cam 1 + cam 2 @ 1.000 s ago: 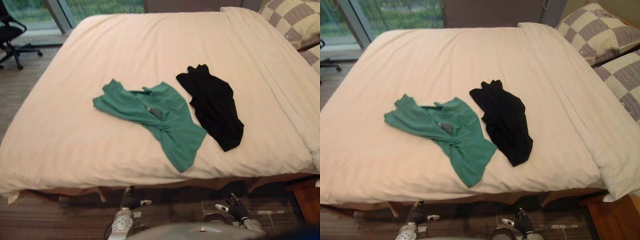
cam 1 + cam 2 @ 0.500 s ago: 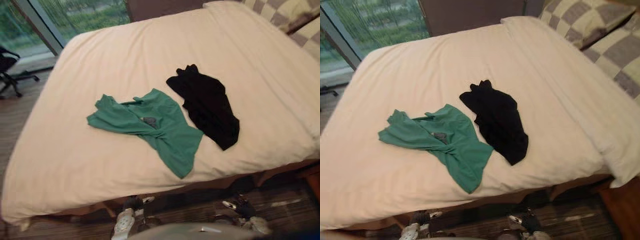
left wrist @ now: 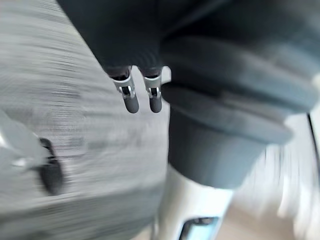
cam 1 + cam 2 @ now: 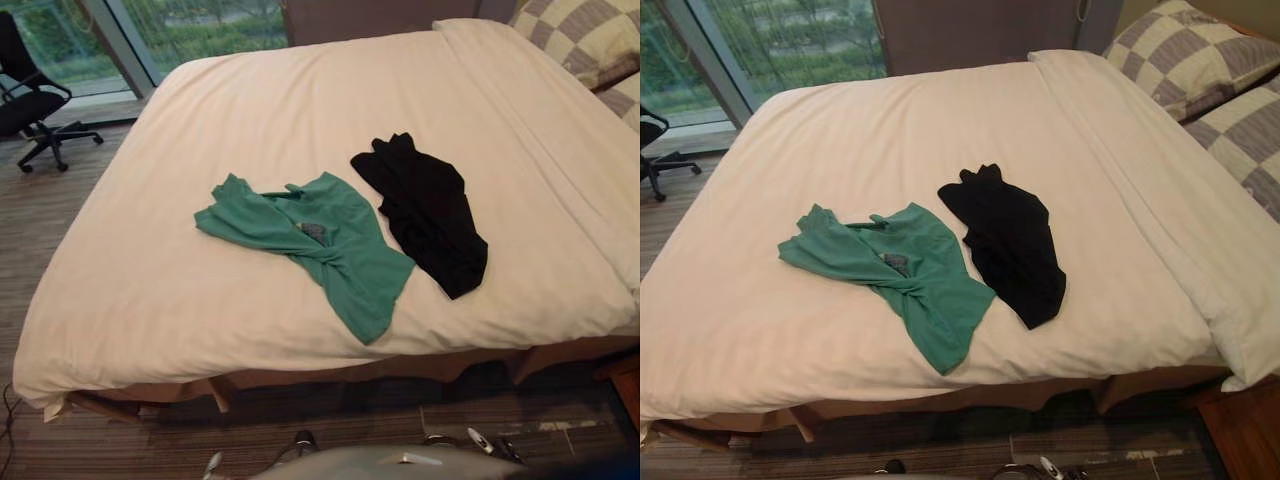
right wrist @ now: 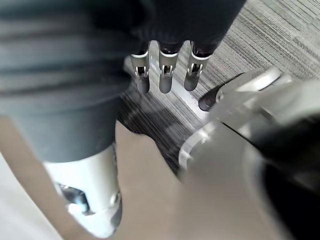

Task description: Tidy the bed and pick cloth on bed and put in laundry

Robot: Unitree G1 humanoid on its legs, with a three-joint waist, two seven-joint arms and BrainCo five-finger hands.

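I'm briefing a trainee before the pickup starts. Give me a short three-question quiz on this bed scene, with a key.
1. True or false: the black cloth lies nearer the checkered pillows than the green cloth does.
2. The left hand and right hand hold: A) the green cloth, B) the black cloth, C) nothing.
3. How many loose cloths lie on the bed?
Key: 1 true; 2 C; 3 two.

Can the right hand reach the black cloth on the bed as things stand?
Probably yes: the black cloth lies uncovered near the bed's front edge; the right hand hangs low, open, and must rise.
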